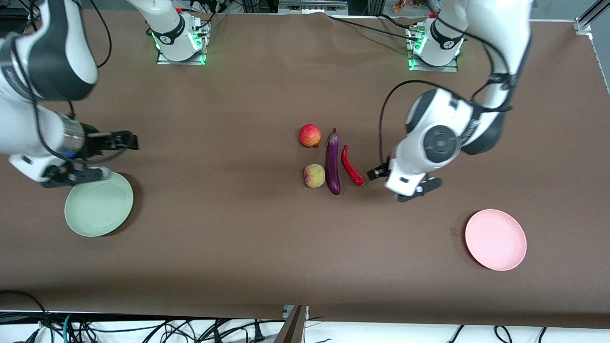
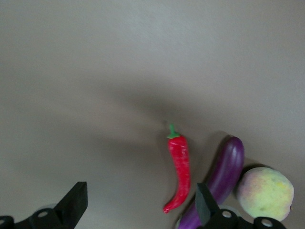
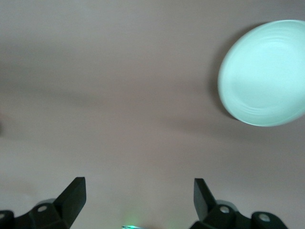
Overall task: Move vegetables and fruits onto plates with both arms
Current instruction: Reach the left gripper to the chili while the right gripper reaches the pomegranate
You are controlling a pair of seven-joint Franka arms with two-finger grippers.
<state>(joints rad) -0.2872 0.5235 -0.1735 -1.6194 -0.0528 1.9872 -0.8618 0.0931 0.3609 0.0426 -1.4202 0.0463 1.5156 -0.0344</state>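
Four items lie together mid-table: a red fruit [image 1: 310, 136], a pale peach [image 1: 314, 176], a long purple eggplant [image 1: 333, 162] and a red chili pepper [image 1: 351, 166]. My left gripper [image 1: 375, 172] hangs open and empty just beside the chili's stem end, toward the left arm's end of the table. The left wrist view shows the left gripper [image 2: 140, 206] open, with the chili [image 2: 179, 174], eggplant [image 2: 223, 175] and peach [image 2: 265, 193] by one finger. My right gripper [image 1: 127, 140] is open and empty over bare table near the pale green plate [image 1: 99, 209]. It is also open in the right wrist view [image 3: 138, 198].
The pale pink plate [image 1: 495, 240] sits empty near the front camera at the left arm's end. The green plate [image 3: 264, 71], also empty, sits at the right arm's end. Brown table cloth lies between the plates and the produce. Cables hang along the table's front edge.
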